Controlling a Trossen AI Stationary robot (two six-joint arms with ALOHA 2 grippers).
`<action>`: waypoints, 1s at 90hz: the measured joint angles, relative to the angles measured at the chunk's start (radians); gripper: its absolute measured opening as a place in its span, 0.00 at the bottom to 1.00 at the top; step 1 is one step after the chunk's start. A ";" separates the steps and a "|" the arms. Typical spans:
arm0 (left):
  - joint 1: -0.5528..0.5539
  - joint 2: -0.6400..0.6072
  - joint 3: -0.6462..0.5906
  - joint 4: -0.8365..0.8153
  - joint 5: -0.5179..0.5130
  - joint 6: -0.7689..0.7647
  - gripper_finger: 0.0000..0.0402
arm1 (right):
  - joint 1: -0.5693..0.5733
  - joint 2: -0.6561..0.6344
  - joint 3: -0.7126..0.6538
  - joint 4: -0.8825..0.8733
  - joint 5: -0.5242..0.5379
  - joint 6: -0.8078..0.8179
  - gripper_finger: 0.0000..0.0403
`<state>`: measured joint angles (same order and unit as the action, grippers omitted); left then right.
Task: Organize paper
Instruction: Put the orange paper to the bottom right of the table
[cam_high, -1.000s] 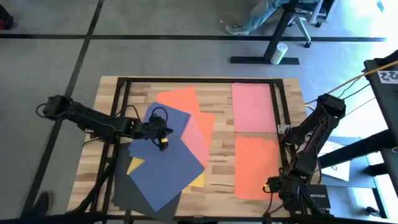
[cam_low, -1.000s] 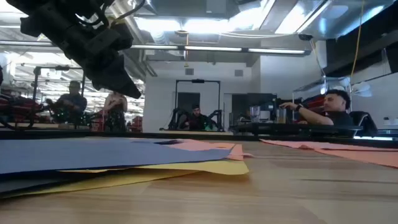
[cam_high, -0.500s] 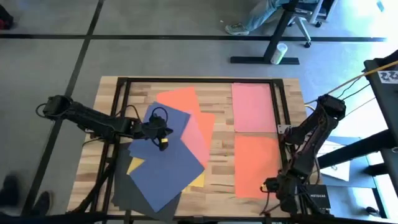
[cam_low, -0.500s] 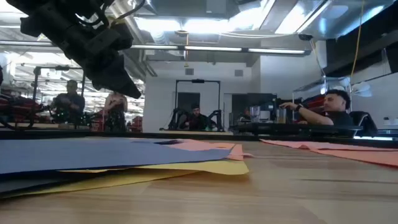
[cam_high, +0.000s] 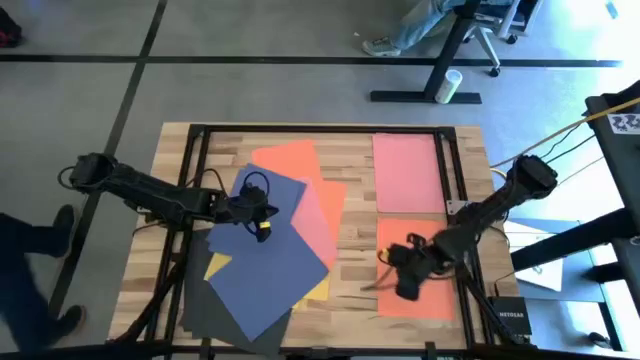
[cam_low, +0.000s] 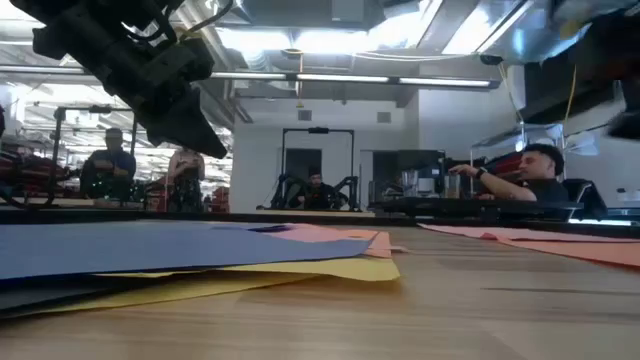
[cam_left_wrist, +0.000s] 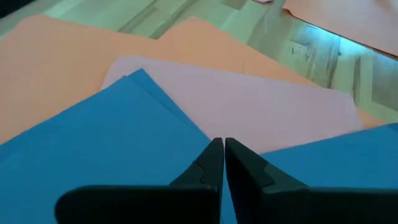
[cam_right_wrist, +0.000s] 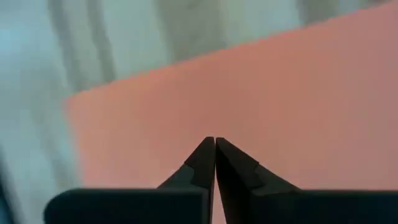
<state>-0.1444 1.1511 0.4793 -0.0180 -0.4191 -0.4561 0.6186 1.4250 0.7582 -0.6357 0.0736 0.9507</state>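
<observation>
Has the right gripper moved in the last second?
Yes. In the high view the right gripper has swung in from the table's near right edge, leftward over the orange sheet. The left gripper stays over the blue sheet.

navy paper (cam_high: 262, 262), pink paper (cam_high: 407, 172), orange paper (cam_high: 415, 250)

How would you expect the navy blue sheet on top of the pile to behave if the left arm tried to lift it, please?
The navy blue sheet is thin and lies flat, so it would probably flop. Lifting one edge looks hard. It rests loosely on the yellow sheet, so it may slide instead. The left end effector is shut above it.
</observation>
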 joint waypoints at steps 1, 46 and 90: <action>0.000 0.000 0.000 -0.001 0.000 0.000 0.00 | -0.009 0.005 0.000 0.003 -0.003 -0.007 0.00; 0.000 0.000 0.000 -0.019 0.000 -0.009 0.00 | -0.096 0.173 0.004 0.119 -0.229 -0.087 0.00; 0.000 0.000 0.000 -0.032 0.000 -0.008 0.00 | -0.095 0.184 0.132 0.028 -0.241 -0.176 0.00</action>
<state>-0.1444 1.1511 0.4793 -0.0499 -0.4187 -0.4643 0.5232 1.6089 0.8905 -0.6074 -0.1669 0.7750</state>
